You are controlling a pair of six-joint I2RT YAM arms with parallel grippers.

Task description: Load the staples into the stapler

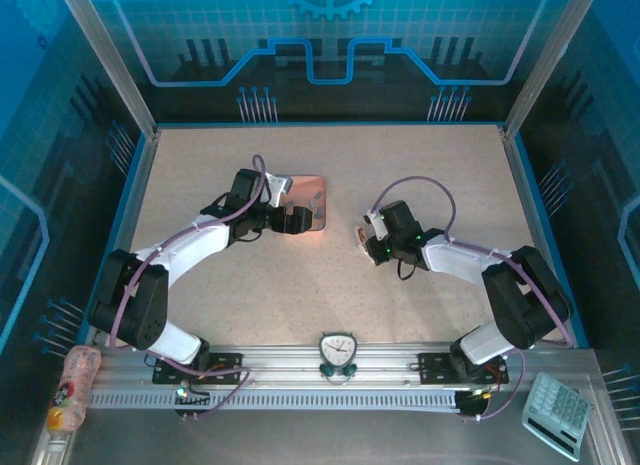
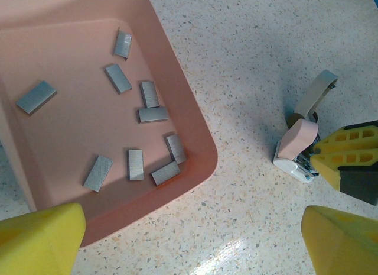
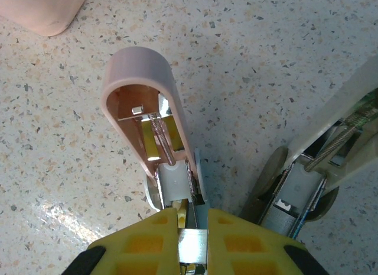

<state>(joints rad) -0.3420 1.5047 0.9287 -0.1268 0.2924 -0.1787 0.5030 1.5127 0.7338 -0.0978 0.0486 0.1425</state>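
While the right hand is clamping the opened stapler on the surface, the left hand is hovering, spread apart, over the tray of staples.

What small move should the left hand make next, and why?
Probably lower the open left hand onto one dark grey metal staple strip in the salmon-pink tray. It hovers above the tray holding nothing, while the right hand grips the small pale pink stapler, opened beside the tray and seemingly ready for loading.
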